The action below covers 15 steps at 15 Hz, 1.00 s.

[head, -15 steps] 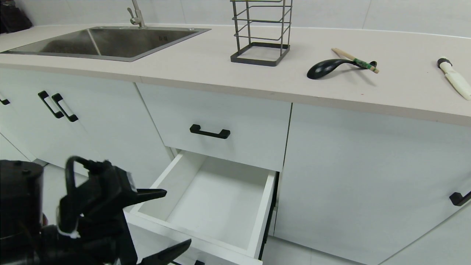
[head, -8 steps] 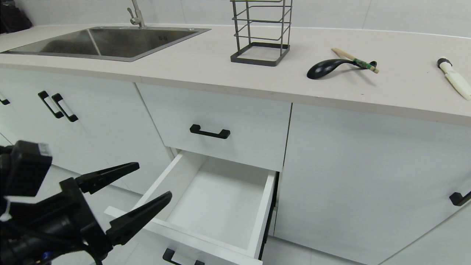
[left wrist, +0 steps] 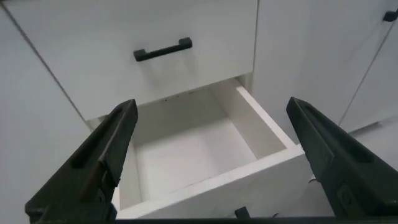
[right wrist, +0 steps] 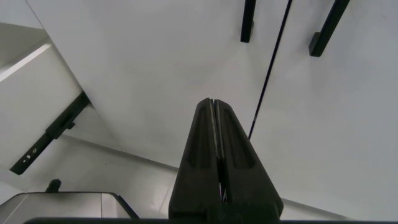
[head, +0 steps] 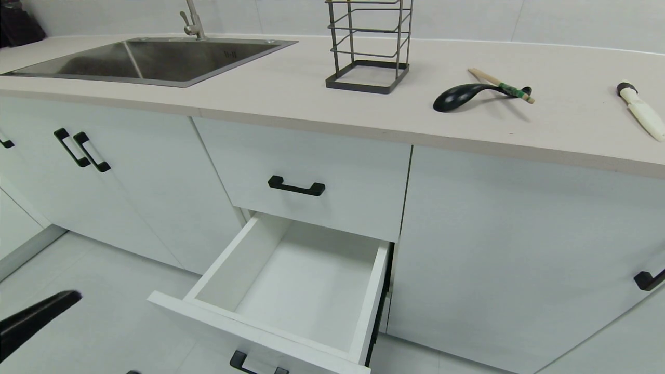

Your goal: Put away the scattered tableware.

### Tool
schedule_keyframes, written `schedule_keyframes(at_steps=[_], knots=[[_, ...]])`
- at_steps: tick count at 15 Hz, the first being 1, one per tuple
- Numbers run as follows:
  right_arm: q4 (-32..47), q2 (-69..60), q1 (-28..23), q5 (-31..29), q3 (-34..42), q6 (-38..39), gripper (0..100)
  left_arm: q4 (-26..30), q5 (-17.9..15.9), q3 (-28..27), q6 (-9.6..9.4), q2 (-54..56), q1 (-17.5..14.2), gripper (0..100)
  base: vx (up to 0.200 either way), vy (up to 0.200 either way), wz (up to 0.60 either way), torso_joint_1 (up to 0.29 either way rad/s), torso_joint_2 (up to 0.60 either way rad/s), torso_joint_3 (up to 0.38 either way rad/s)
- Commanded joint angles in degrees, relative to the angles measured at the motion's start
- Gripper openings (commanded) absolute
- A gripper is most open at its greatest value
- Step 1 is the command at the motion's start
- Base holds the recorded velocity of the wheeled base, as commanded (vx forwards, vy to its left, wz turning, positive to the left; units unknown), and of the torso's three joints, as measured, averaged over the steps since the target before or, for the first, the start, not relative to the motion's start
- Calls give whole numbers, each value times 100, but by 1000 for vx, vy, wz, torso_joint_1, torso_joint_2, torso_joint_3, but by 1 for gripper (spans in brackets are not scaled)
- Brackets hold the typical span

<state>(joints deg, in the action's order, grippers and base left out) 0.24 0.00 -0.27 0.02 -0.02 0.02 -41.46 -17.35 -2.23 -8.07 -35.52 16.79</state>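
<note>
Clock reference: 12 o'clock is the back wall and 6 o'clock is the floor in front of the cupboards.
Left gripper (left wrist: 211, 107): low over the floor at 7 o'clock from the open drawer. The jaws are spread wide with nothing between them. One black finger (head: 36, 319) shows at the near-left edge.
Sink (head: 150, 57): steel, set into the countertop (head: 291, 104) at 10 o'clock, with the faucet (head: 192, 21) at its back rim.
Door handles (head: 83, 150): two black pulls side by side on the white cupboard below the sink.
Upper drawer: closed, with a black handle (head: 296, 186) at its centre.
Open drawer (head: 366, 311): directly below the upper drawer, pulled out toward 6 o'clock. The interior is white.
Wire rack (head: 370, 47): dark and upright on the countertop at 12 o'clock.
Black spoon (head: 460, 96): lies on the countertop at 1 o'clock, well apart from the rack, with the bowl toward the rack.
Wooden stick (head: 499, 84): has a green band and lies across the spoon's handle end, touching it.
White utensil (head: 641, 110): has a black end and lies on the countertop at 2 o'clock, well apart from the spoon.
Right gripper (right wrist: 214, 106): low in front of white cupboard doors. The fingers are pressed together, gripping nothing.
</note>
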Motion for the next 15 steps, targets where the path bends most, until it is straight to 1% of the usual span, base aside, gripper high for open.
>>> schedule_keyframes(at_steps=[1, 2, 3, 4, 5, 6, 7, 8, 9, 10, 11, 12, 13, 14, 15], knots=[[2, 9, 0, 15, -6, -2, 0, 2564, 680, -339, 86, 2823, -70, 100, 0, 0, 0, 0, 0, 0], [2, 9, 0, 15, -6, -2, 0, 3223, 1111, -383, 236, 3254, -70, 100, 0, 0, 0, 0, 0, 0], [2, 9, 0, 15, 2, -2, 0, 3434, 1620, -313, 350, 3394, -44, 100, 0, 0, 0, 0, 0, 0], [2, 9, 0, 6, -6, -2, 0, 3434, 2025, -225, 491, 3412, -35, 100, 0, 0, 0, 0, 0, 0], [2, 9, 0, 15, -6, -2, 0, 3460, 2543, -278, 614, 3412, -35, 100, 0, 0, 0, 0, 0, 0], [2, 9, 0, 24, -6, -11, 0, 3531, 2825, -454, 614, 3333, -44, 100, 0, 0, 0, 0, 0, 0], [2, 9, 9, 42, -6, -29, 0, 3645, 2948, -717, 517, 3166, -88, 100, 0, 0, 0, 0, 0, 0], [2, 9, 9, 42, -6, -38, 0, 3689, 3062, -1069, 341, 2920, -299, 100, 0, 0, 0, 0, 0, 0], [2, 0, 9, 42, -6, -38, 0, 3671, 3079, -1482, 209, 2673, -650, 100, 0, 0, 0, 0, 0, 0], [2, 0, 9, 42, 2, -38, 0, 3671, 3079, -1711, 139, 2559, -861, 100, 0, 0, 0, 0, 0, 0], [2, 9, 9, 42, -6, -38, 0, 3680, 3079, -1667, 104, 2612, -1063, 100, 0, 0, 0, 0, 0, 0], [2, 9, 9, 42, -6, -29, 0, 3680, 3079, -1315, 95, 2840, -1327, 100, 0, 0, 0, 0, 0, 0], [2, 0, 9, 42, 2, -20, 0, 3680, 3071, -1192, 95, 2955, -1415, 100, 0, 0, 0, 0, 0, 0], [11, 0, 9, 42, -6, 6, 0, 3707, 3027, -550, 95, 3456, -1793, 100, 0, 0, 0, 0, 0, 0], [2, 0, 9, 42, 2, -2, 0, 3698, 3027, -58, 121, 3552, -1696, 100, 0, 0, 0, 0, 0, 0]])
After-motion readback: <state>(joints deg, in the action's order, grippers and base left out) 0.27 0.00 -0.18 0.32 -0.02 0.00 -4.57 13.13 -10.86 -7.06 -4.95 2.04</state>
